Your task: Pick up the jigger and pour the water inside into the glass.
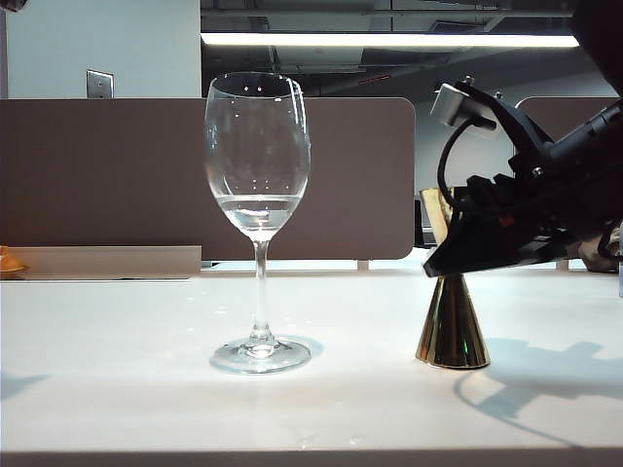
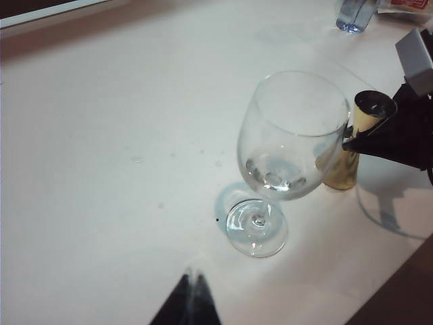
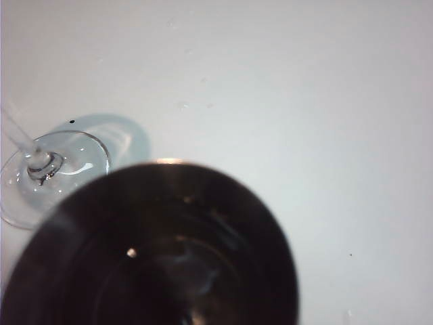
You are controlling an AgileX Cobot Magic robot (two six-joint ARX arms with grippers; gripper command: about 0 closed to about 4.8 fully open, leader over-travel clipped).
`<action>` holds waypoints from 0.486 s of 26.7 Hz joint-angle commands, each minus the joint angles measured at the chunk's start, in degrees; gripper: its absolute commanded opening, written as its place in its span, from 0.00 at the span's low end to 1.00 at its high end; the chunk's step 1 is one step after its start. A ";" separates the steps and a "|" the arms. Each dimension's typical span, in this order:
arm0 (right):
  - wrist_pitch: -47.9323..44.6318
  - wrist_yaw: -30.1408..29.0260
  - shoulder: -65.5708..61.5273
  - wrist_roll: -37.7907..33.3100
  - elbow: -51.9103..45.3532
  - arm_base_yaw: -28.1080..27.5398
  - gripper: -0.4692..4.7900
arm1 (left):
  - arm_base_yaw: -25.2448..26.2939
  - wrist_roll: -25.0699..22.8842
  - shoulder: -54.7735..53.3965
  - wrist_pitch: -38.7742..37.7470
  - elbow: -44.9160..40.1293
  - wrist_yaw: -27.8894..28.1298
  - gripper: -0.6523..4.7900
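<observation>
The glass (image 1: 258, 146) stands upright at the middle of the white table (image 1: 117, 370), with a little water (image 1: 258, 206) in its bowl. To its right the gold jigger (image 1: 453, 331) stands on the table. My right gripper (image 1: 448, 258) is shut on its waist and upper cone, and its black fingers hide that part. The right wrist view looks down into the jigger's dark cup (image 3: 162, 250), which hides the fingers; I cannot tell whether water is in it. The glass foot (image 3: 51, 169) is beside it. My left gripper (image 2: 191, 279) is shut and holds nothing, hanging near the glass (image 2: 291, 135).
A grey partition (image 1: 97, 175) runs behind the table. A clear bottle base (image 2: 353, 15) and a red packet (image 2: 406, 5) sit at the far side of the table beyond the jigger (image 2: 342, 172). An orange object (image 1: 10, 261) lies at the far left.
</observation>
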State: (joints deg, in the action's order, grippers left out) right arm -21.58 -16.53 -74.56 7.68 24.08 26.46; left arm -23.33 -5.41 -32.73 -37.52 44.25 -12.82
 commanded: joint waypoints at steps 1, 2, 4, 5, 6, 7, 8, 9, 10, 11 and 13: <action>-2.86 0.04 0.09 -0.22 0.17 0.11 0.16 | -0.07 -0.15 0.00 0.31 0.20 -0.04 0.11; -3.02 0.22 0.11 -0.20 0.20 0.11 0.13 | -0.07 -0.15 0.00 0.31 0.20 -0.02 0.11; -2.69 1.36 0.11 -0.20 0.46 0.11 0.12 | -0.04 -0.15 0.00 0.31 0.20 -0.02 0.11; -2.71 1.64 0.24 -0.20 0.52 0.11 0.12 | -0.07 -0.15 0.00 0.33 0.20 -0.02 0.11; -2.67 1.62 0.35 -0.20 0.83 0.11 0.12 | -0.07 -0.15 0.00 0.31 0.20 -0.02 0.11; -2.71 1.64 0.39 -0.17 1.05 0.11 0.12 | -0.04 -0.15 0.00 0.31 0.20 -0.02 0.11; -2.62 1.66 0.48 -0.09 1.66 0.11 0.12 | -0.07 -0.15 0.00 0.31 0.20 -0.04 0.11; -2.58 2.12 0.48 0.17 2.19 0.11 0.12 | -0.07 -0.15 0.00 0.31 0.20 -0.04 0.11; -2.23 2.80 0.50 0.28 2.71 0.11 0.12 | -0.04 -0.15 0.00 0.33 0.20 -0.02 0.11; -1.53 3.48 0.52 0.28 3.63 0.11 0.12 | -0.04 -0.15 0.00 0.31 0.20 -0.02 0.11; 0.02 4.00 0.59 0.31 5.42 0.11 0.12 | -0.07 -0.15 0.00 0.31 0.20 -0.04 0.11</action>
State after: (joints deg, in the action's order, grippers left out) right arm -21.58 -13.17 -74.43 7.88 27.94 26.44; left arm -23.33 -5.41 -32.73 -37.52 44.25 -12.82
